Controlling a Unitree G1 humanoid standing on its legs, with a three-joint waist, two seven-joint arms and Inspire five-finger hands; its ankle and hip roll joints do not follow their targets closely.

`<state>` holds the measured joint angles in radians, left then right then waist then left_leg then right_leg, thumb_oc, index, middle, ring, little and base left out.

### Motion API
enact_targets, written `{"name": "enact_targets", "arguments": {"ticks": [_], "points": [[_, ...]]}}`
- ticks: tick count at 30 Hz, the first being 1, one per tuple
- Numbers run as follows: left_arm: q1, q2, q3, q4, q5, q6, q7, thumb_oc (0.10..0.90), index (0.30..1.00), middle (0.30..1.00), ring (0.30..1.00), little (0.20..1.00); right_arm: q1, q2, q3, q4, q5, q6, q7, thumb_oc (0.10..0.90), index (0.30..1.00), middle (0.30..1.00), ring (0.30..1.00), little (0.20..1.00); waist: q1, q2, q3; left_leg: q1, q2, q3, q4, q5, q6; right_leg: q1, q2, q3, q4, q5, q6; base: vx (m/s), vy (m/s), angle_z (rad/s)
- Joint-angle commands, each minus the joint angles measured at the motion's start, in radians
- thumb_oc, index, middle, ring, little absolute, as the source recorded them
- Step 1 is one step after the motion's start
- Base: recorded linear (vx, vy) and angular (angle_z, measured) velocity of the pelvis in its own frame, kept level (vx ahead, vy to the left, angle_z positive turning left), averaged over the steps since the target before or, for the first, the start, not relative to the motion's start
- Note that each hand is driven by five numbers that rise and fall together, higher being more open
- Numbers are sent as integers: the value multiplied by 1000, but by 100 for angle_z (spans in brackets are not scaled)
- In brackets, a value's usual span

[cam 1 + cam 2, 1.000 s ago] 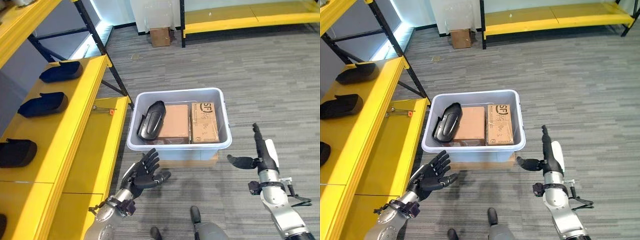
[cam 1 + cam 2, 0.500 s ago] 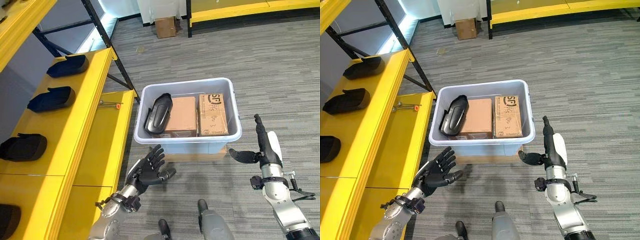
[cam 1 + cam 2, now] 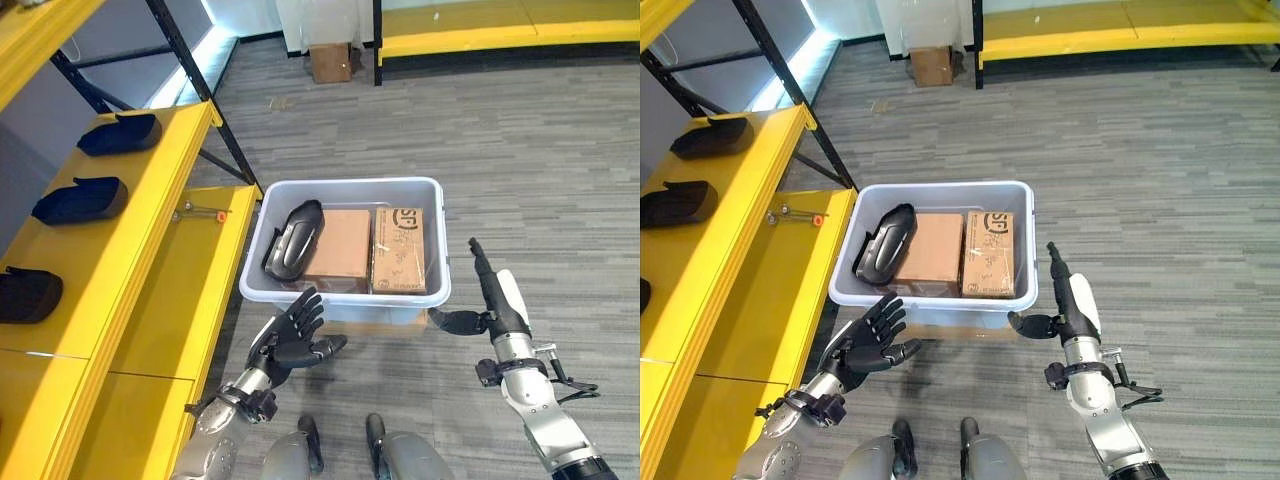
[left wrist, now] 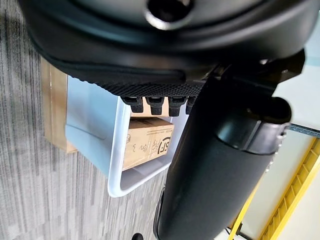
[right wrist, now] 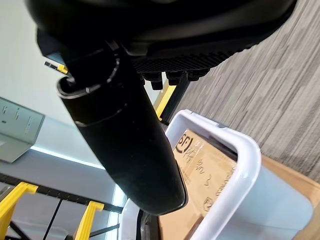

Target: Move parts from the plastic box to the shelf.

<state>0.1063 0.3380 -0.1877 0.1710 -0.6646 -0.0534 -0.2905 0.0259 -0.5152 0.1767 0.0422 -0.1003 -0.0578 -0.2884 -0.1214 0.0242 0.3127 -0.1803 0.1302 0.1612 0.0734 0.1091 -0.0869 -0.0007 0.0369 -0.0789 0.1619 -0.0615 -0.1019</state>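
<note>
A pale plastic box stands on a carton. Inside it a black moulded part leans at the left end, beside two cardboard cartons. My left hand hovers open just in front of the box's near left corner, fingers spread, holding nothing. To the right of the box, near its front right corner, my right hand is open too, fingers straight and thumb pointing toward the box wall. The yellow shelf at the left carries three black parts in a row.
The box rests on a cardboard carton. A small tool with an orange tip lies on the shelf's lower board. A black diagonal shelf brace runs behind the box. A brown carton and another yellow rack stand far back.
The whole picture has shifted, so the camera moved. Both hands hold the same open pose at the box's front corners; the right hand now appears closer to the box wall.
</note>
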Motion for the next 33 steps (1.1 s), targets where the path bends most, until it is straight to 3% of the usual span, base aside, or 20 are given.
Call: {"name": "enact_targets", "arguments": {"ticks": [1,6,9,16,26,33], "points": [[-28,4,74,-41,-63,-141,-52,900,1000,1000,1000,1000,-48,-68,-49,-110,-3,-99,6,900,1000,1000,1000,1000,3,11,-40,15,95,-32,-98,128,-20,97,-81,66,27,-76,80,261,228,-15],[-30,-10,80,4,-67,-172,-46,900,1000,1000,1000,1000,-62,-67,-24,-93,4,-121,48,900,1000,1000,1000,1000,8,19,-49,50,104,-72,-135,75,-17,95,-91,95,68,-115,90,166,138,-56],[-38,-9,83,17,-64,-167,-53,900,1000,1000,1000,1000,-69,-61,-14,-85,20,-114,59,900,1000,1000,1000,1000,2,36,-54,93,99,-44,-117,45,-20,79,-89,73,104,-138,87,120,139,-44],[-56,-5,75,23,-68,-157,-72,900,1000,1000,1000,1000,-62,-46,-19,-99,7,-81,43,900,1000,1000,1000,1000,2,43,-70,125,55,-28,-94,20,-17,71,-111,44,64,-103,102,79,104,11],[-52,-3,70,-4,-52,-147,-64,900,1000,1000,1000,1000,-56,-35,-45,-112,-18,-84,3,900,1000,1000,1000,1000,20,21,-84,127,8,-17,-61,-40,7,63,-144,18,1,-55,124,76,79,6],[-58,29,79,-43,-16,-138,-68,900,1000,1000,1000,1000,-92,-21,-41,-134,-43,-101,-46,900,1000,1000,1000,1000,51,-6,-102,130,-37,-28,-14,-106,47,70,-179,27,-21,-30,160,139,101,0]]}}
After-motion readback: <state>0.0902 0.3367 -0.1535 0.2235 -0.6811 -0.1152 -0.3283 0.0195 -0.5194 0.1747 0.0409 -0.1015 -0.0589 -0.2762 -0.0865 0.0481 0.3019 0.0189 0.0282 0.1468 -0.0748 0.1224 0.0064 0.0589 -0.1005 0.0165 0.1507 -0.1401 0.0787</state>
